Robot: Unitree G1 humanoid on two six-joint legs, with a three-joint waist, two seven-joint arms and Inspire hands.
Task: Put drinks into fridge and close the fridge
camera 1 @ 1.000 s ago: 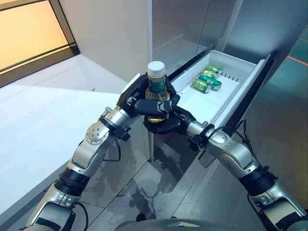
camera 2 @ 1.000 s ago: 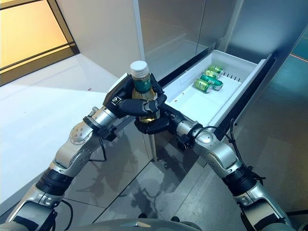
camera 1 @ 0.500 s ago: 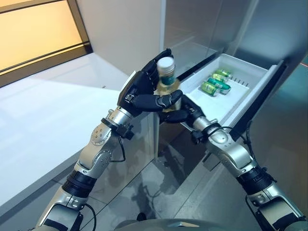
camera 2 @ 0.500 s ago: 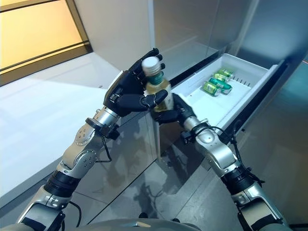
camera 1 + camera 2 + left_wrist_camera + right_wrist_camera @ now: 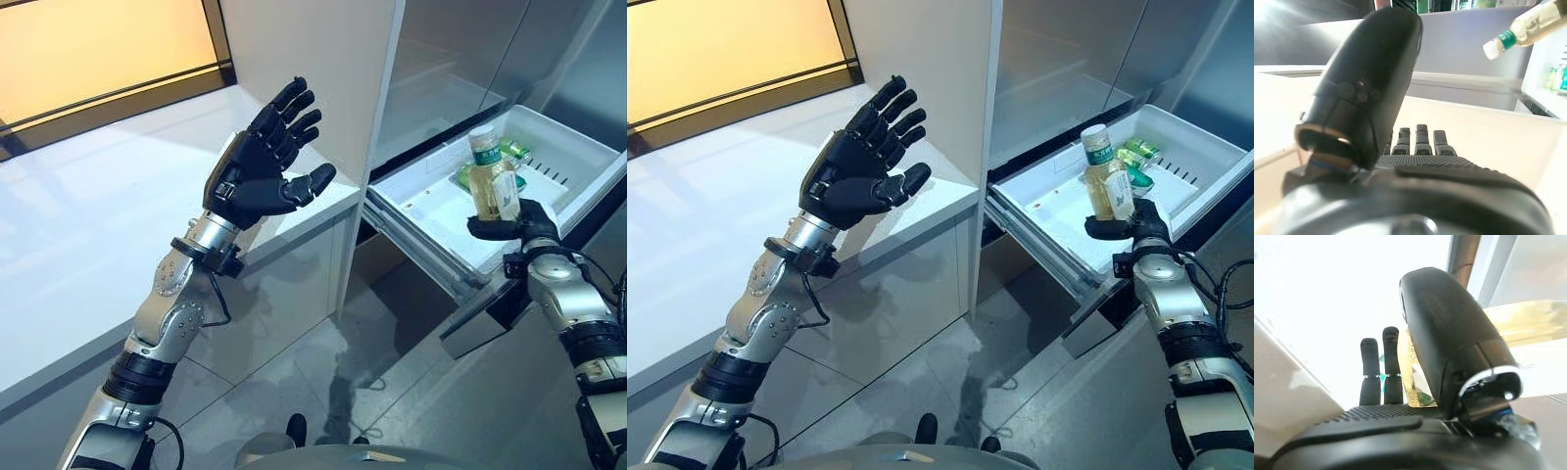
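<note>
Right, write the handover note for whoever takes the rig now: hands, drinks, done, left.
Left hand: open, empty, raised above the white counter.
Right hand: shut on the bottle, upright, held over the open fridge drawer.
Drinks: green cans already lie at the drawer's far end, partly hidden behind the bottle.
Done: bottle is in the right hand alone, brought to the drawer.
Left: lower the bottle into the drawer, release it, push the drawer shut.

left robot hand (image 5: 257, 178) released bottle (image 5: 491, 180) | right robot hand (image 5: 519, 224) carried it over drawer (image 5: 431, 211)
</note>
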